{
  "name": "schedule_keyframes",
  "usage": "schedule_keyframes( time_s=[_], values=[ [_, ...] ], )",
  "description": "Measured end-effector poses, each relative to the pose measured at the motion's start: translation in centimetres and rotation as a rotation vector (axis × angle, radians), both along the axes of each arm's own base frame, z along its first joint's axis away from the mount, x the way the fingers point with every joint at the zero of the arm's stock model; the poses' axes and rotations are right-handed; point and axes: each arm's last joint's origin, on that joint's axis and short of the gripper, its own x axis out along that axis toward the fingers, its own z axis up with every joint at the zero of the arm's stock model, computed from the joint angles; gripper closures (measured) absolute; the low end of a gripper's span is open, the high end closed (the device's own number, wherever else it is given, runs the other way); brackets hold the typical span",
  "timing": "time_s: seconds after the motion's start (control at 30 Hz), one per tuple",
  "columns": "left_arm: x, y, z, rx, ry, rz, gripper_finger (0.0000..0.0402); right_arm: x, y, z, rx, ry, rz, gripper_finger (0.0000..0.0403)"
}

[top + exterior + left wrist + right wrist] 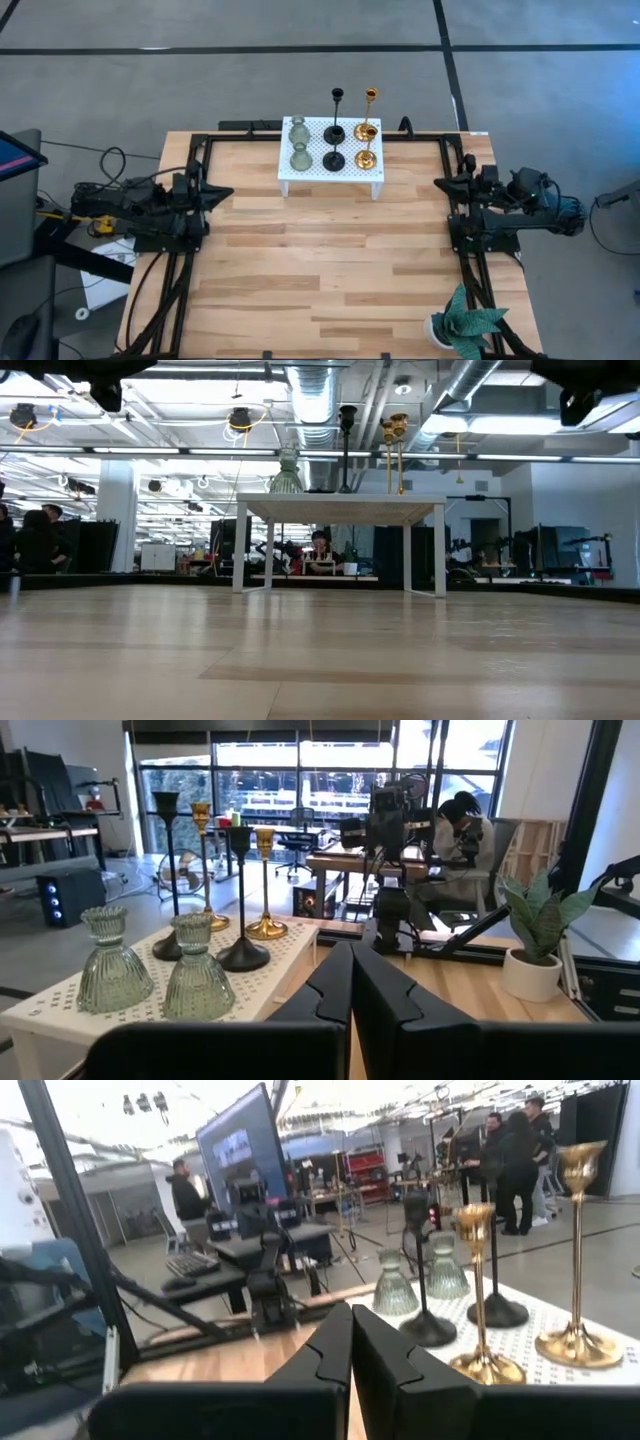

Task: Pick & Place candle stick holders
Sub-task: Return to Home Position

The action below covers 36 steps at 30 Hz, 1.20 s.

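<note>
All six holders point(333, 145) stand in pairs on the shelf point(300, 175), well clear of the fingers. The left gripper point(228, 192) and right gripper point(438, 184) are closed and empty. Placing looks finished.

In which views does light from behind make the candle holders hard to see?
Low view: ceiling lights leave the black holder a dark outline; the gold holders keep some shine. Left wrist view: bright windows behind them, yet shapes read well. High view: even light, no glare on the shelf.
</note>
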Motion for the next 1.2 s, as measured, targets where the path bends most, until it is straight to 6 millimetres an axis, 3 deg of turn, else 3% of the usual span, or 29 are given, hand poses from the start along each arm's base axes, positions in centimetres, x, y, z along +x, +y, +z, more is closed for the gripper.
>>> schedule_keyframes(
  time_s=[0.87, 1.2],
  values=[
    [0.0, 0.0, 0.0, 0.003, -0.003, 0.008, 0.0397, 4.0, 0.3, -9.4, -0.017, 0.279, 0.076, 0.0403],
    [0.0, 0.0, 0.0, 0.003, -0.002, 0.017, 0.0396, 4.4, 0.3, -10.9, -0.001, 0.317, 0.081, 0.0403]
  ],
)
